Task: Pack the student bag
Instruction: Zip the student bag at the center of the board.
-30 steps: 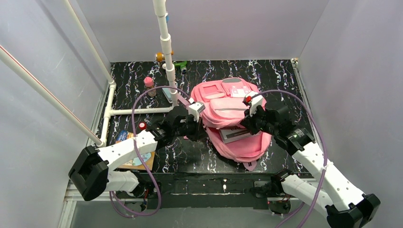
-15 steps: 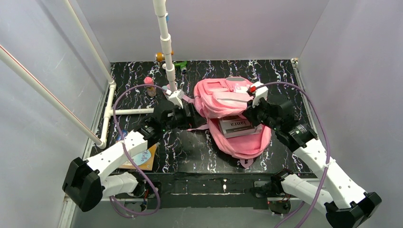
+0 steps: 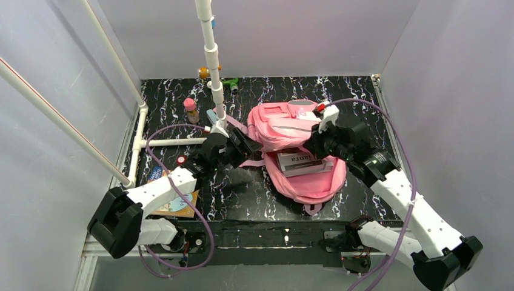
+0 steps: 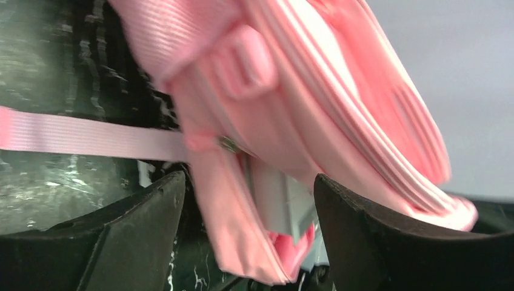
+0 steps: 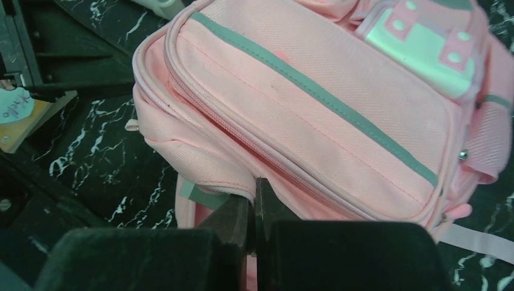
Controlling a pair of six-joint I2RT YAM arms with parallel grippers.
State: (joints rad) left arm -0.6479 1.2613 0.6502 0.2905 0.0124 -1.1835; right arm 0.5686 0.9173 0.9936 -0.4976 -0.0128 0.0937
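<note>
The large pink fabric backpack (image 3: pixel 308 182), with grey trim stripes and a pale patch on its front, lies right of centre on the black white-veined tabletop (image 3: pixel 242 191). Its front flap is raised, showing a grey-covered book (image 3: pixel 300 161) inside. The right gripper (image 5: pixel 254 193) is clamped on the flap's lower rim. The left gripper (image 4: pixel 248 182), jaws spread wide, sits at the backpack's left side, the bag's edge and a pink strap (image 4: pixel 91 134) just ahead of its fingers, ungripped
</note>
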